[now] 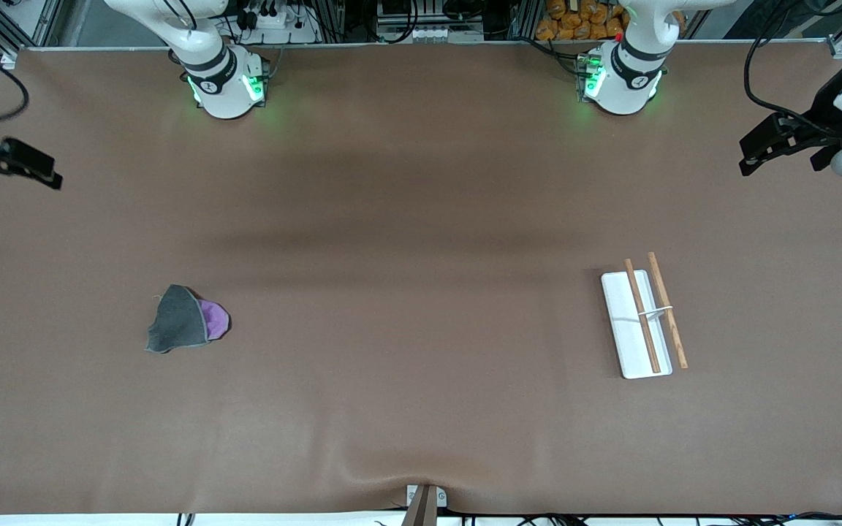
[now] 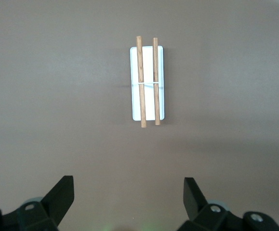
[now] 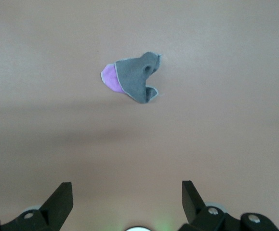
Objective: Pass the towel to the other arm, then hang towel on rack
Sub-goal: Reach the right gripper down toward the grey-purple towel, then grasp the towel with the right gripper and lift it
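1. Since nothing has been lifted yet, we judge the task to be at its very start. The right gripper (image 1: 8, 162) hangs over the table (image 1: 421, 409) edge at the right arm's end, jaws apart and empty.
2. The towel (image 1: 186, 320) lies crumpled on the table toward the right arm's end, nearer the front edge than the edge where the bases stand. It is mostly dark grey, with a purple lobe showing on the side toward the table's middle.
3. We expect the towel to be light, soft and limp. It should sag and fold once raised, and nothing about it looks fragile or slippery.
4. In the right wrist view the grey part of the towel (image 3: 135, 79) bunches into a raised fold. We would pinch there or at the grey-purple seam rather than at a flat edge, and leave enough cloth hanging free for the other arm to take.
5. The rack (image 1: 640, 321) sits flat on the table toward the left arm's end, well apart from the towel. Its rods look thin and rigid, and the base looks light enough to shift if the cloth drags on it.
6. The left gripper (image 1: 783, 142) waits over the table edge at the left arm's end, jaws apart and empty.
7. Our count: one towel, one rack carrying two wooden rods and one white crosspiece, and two grippers.
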Robot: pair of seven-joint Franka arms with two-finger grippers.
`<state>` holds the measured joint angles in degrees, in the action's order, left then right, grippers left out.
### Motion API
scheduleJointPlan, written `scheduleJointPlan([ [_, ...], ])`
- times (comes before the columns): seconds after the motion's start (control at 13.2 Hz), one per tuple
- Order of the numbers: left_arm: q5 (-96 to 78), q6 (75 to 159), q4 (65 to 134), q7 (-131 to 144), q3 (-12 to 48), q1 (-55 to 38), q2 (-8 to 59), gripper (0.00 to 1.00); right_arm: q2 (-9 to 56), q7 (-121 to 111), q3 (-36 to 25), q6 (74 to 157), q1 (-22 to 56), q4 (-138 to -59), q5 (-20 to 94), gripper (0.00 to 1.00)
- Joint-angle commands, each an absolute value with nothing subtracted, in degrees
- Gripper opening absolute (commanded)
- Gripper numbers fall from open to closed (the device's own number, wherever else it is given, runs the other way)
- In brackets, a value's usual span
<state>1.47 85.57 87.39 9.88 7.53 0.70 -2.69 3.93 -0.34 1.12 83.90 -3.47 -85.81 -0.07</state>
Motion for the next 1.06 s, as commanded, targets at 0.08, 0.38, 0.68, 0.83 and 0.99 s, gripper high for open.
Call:
scheduleJointPlan([
  [0.08,0.5,86.7,88.6,8.6,7.1,0.8,-3.3,1.00,15.3,0.1,1.6,92.4,-4.6,-84.8,0.2,1.00],
  [0.38,0.5,87.2,88.6,8.6,7.1,0.8,-3.3,1.00,25.8,-0.6,1.6,105.3,-5.0,-84.3,-0.3,1.00],
  [0.68,0.5,88.0,88.7,8.6,7.1,0.9,-2.8,1.00,33.4,-1.9,1.5,117.2,-4.8,-84.3,-1.1,1.00],
  [0.83,0.5,88.0,88.6,8.6,7.1,0.9,-2.7,1.00,35.5,-1.9,1.5,118.9,-5.1,-84.5,-1.2,1.00],
  [0.99,0.5,88.0,88.8,8.6,7.1,0.8,-2.6,1.00,36.5,-1.9,1.4,120.0,-5.2,-84.5,-1.2,1.00],
])
